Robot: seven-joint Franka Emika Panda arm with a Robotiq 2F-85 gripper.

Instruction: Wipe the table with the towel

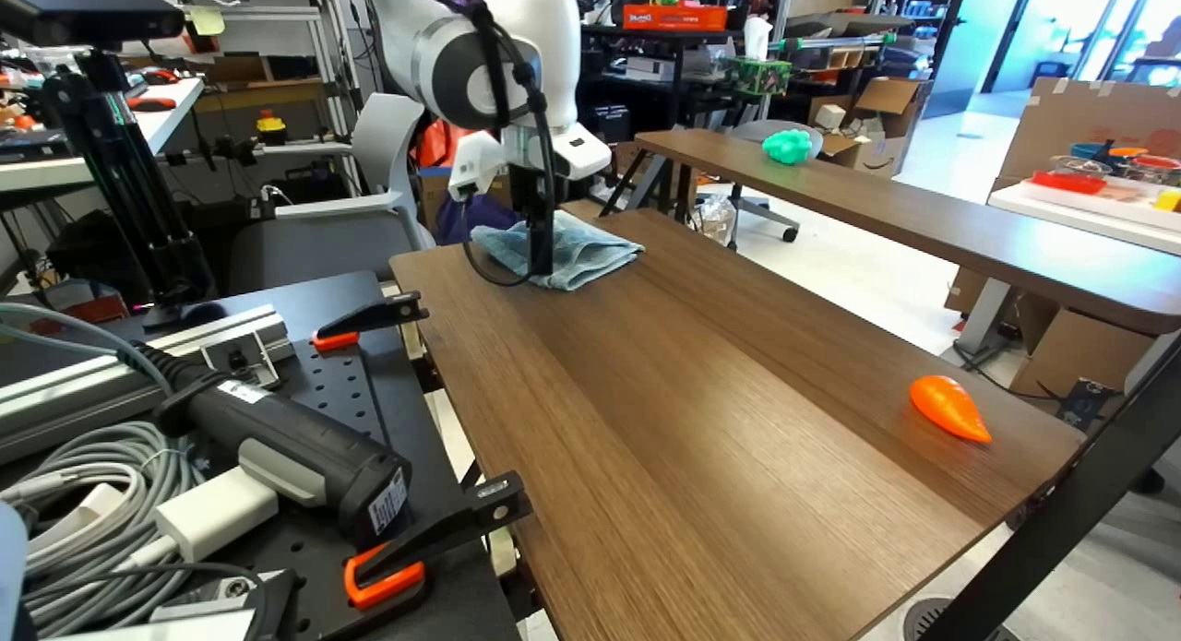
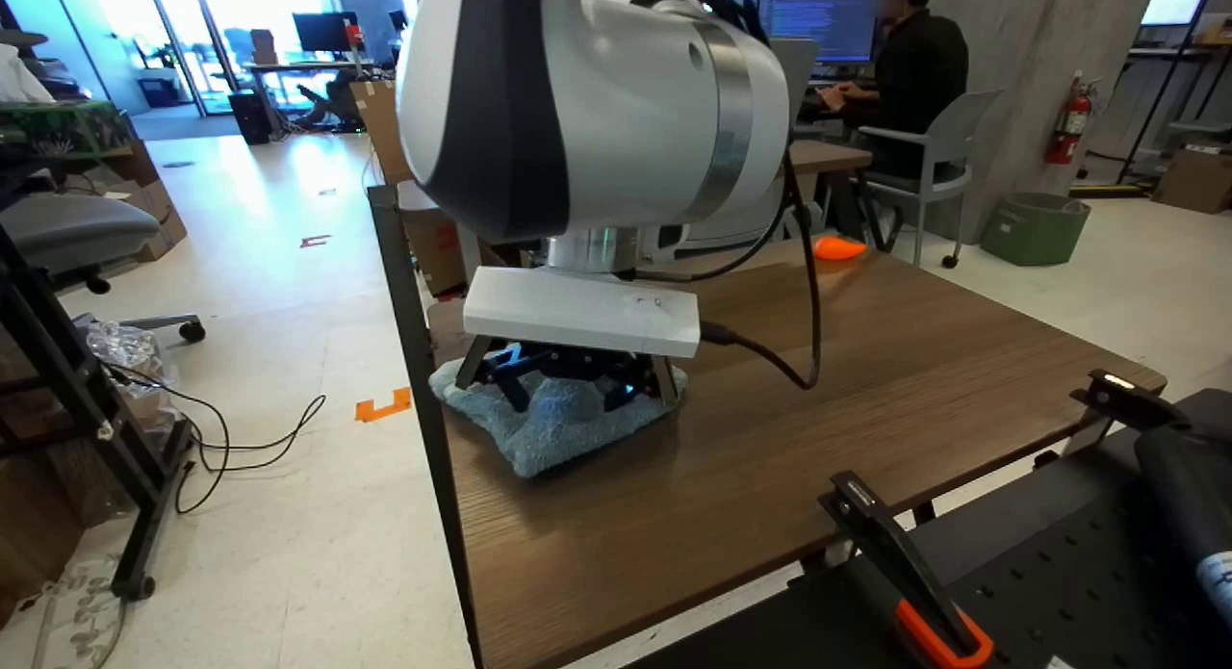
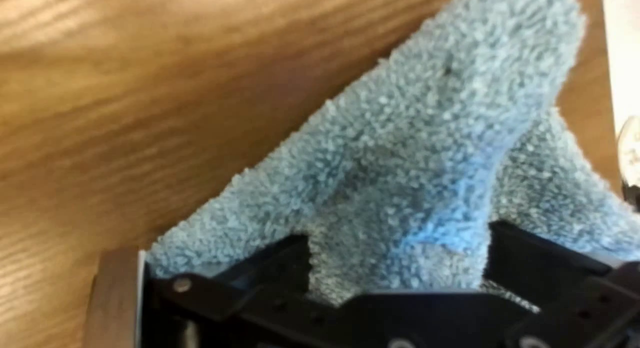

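My gripper (image 2: 568, 397) straddles a hump of the towel (image 2: 553, 448) at my end of the table (image 2: 789, 448), fingers spread wide and, as I read it, gripping nothing yet. Best method, I judge: close squarely on that hump, press lightly, then draw it along the lengthwise wood grain, stopping short of the orange object (image 1: 948, 408) near the far end. Beyond: a black bench (image 1: 337, 387) alongside, a seated person (image 2: 924, 82) in the background.

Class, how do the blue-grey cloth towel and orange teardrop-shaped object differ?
The towel is fluffy and creased; the orange object, smooth. The towel is larger than the orange object. The towel lies under the black gripper, the orange object away from it. Both rest on the brown woodgrain table.
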